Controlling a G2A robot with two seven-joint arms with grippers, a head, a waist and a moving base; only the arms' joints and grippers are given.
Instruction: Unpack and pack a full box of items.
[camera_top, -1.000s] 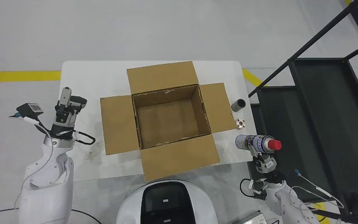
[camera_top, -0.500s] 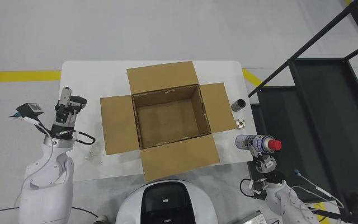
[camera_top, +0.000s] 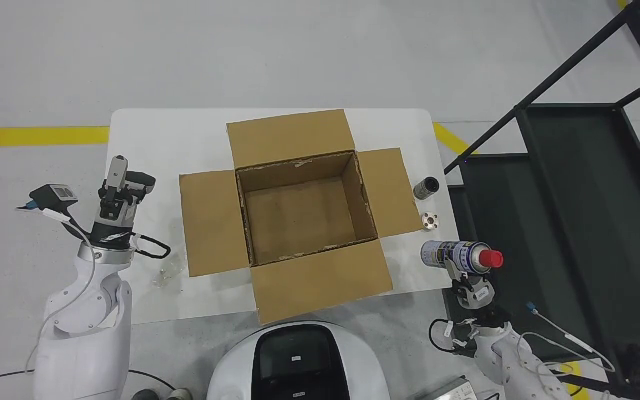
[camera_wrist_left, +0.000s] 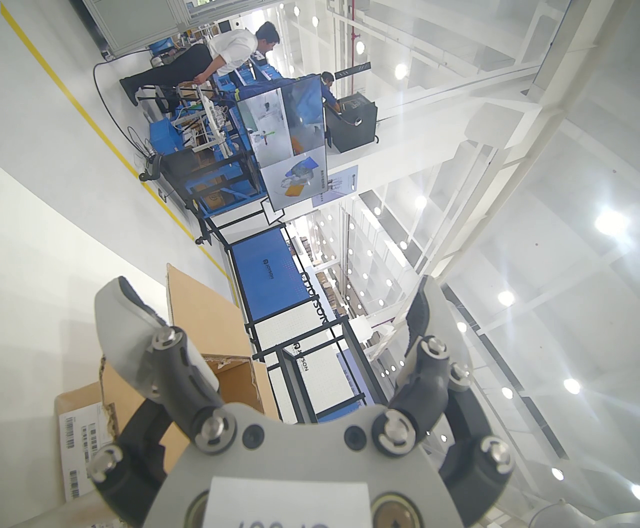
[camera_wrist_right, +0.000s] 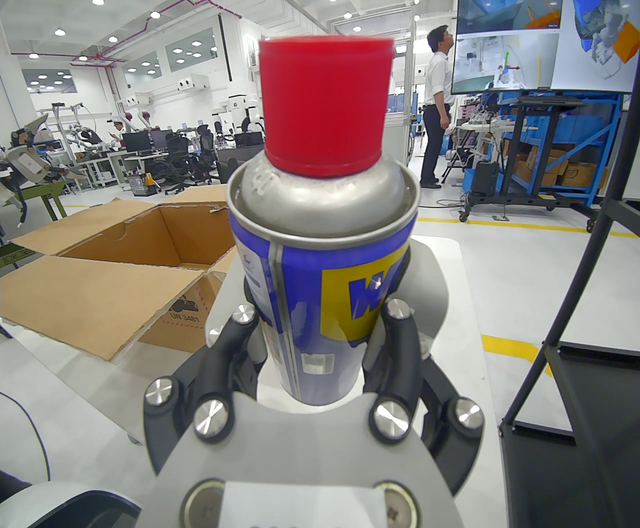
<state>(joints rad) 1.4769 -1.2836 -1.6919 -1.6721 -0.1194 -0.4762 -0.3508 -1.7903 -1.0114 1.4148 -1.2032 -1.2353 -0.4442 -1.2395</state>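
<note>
The right gripper (camera_wrist_right: 322, 320) has its jaws closed around the lower body of a blue and yellow spray can (camera_wrist_right: 325, 210), whose red cap points up. That arm holds the can (camera_top: 458, 256) just off the near right corner of the table (camera_top: 160, 130).

The left gripper (camera_wrist_left: 272, 305) has its jaws spread wide with nothing between them. It is angled up over the table's left edge, apart from the left flap of the cardboard box (camera_top: 300, 210).

The box sits mid-table with all four flaps folded out and its bare floor showing. A small dark cylinder (camera_top: 427, 187) and a small fitting (camera_top: 431, 217) stand by the right edge.

Around the table is a grey floor with a yellow line (camera_top: 50, 134). A dark metal frame (camera_top: 540, 180) stands to the right.
</note>
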